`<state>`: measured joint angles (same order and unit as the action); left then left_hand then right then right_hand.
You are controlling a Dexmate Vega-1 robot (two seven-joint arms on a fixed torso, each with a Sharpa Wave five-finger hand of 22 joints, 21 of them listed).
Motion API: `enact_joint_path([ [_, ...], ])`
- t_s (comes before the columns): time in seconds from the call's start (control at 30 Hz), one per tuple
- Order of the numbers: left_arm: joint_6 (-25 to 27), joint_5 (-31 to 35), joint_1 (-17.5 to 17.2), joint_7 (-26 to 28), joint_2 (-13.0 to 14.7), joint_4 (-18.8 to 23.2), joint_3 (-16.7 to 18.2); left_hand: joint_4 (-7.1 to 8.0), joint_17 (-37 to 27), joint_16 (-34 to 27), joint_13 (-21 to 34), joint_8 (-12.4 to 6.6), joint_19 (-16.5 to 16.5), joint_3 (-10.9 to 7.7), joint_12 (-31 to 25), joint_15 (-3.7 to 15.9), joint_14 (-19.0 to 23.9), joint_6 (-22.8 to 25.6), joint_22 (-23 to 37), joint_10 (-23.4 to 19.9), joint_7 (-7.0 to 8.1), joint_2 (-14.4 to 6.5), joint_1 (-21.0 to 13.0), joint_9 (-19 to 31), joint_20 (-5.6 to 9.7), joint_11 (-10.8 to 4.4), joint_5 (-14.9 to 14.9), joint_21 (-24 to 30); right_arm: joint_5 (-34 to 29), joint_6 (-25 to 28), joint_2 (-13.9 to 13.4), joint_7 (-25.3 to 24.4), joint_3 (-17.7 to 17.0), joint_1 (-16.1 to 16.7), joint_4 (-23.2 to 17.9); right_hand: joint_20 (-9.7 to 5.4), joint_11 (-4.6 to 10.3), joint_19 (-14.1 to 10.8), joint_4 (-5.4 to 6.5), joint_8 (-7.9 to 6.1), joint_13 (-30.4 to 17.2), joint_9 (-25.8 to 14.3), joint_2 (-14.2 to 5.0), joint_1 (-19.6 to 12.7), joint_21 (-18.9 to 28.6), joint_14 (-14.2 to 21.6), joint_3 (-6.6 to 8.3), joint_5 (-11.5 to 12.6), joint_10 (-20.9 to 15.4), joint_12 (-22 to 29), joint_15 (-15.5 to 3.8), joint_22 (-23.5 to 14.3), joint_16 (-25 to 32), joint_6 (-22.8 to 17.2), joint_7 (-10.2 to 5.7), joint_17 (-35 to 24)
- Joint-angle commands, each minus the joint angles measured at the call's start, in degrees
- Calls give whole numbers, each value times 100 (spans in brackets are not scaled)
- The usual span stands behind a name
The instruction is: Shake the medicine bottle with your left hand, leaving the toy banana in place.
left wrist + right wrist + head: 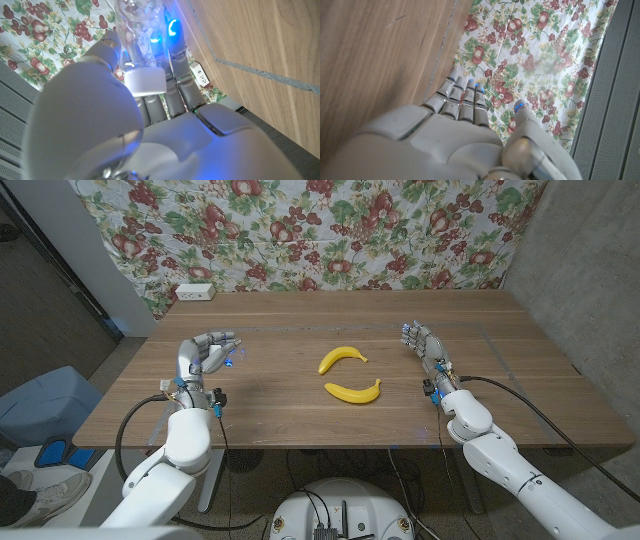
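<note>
My left hand is at the table's left side, raised a little, and its fingers are curled around a clear medicine bottle with a white cap. In the left wrist view the bottle sits between my fingers and thumb. Two yellow toy bananas lie at mid-table, one farther back and one nearer. My right hand rests at the right side, fingers stretched out and apart, holding nothing. It is well clear of the bananas.
A white power strip lies at the table's back left, against the floral cloth. A blue bin stands on the floor to the left. The wooden table has bare room in front of both hands.
</note>
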<state>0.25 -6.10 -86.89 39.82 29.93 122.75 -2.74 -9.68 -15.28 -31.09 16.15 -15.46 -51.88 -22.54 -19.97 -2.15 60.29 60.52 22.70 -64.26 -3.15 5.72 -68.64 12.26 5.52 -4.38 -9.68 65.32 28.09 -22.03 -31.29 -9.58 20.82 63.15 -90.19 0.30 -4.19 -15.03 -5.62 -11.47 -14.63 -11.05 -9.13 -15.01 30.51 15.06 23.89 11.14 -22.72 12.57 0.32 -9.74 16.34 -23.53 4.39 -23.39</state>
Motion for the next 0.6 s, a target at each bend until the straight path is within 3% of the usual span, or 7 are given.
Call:
enact_joint_path([
  [0.03,568,-144,148,-279,8,72,28,-7,-1329,-10,-1,20,216,0,14,1562,1300,37,3,-38,21,-919,-987,14,649,-10,-38,58,-7,16,-8,-42,-16,17,-18,24,4,-59,-32,-19,4,-21,14,-28,-10,38,14,-18,-37,24,-11,-15,10,-40,13,6],
  [0.33,1715,-666,495,-1026,637,259,-10,-2,-1322,29,-13,50,265,7,37,1563,1281,34,-14,-45,41,-924,-989,18,648,-36,-38,118,-33,-1,-24,-87,-42,60,-62,21,4,-67,-36,-18,5,-21,14,-25,-29,30,16,-18,-37,23,-27,-15,5,-39,11,10],
  [0.6,1925,-969,847,-1688,1217,149,-243,0,-1317,52,-10,72,316,13,54,1563,1292,40,-33,-43,47,-927,-991,22,648,-32,-37,168,-42,10,-24,-93,-41,60,-63,25,0,-74,-40,-16,7,-21,13,-23,-48,37,17,-18,-40,24,-20,-16,7,-32,19,14],
])
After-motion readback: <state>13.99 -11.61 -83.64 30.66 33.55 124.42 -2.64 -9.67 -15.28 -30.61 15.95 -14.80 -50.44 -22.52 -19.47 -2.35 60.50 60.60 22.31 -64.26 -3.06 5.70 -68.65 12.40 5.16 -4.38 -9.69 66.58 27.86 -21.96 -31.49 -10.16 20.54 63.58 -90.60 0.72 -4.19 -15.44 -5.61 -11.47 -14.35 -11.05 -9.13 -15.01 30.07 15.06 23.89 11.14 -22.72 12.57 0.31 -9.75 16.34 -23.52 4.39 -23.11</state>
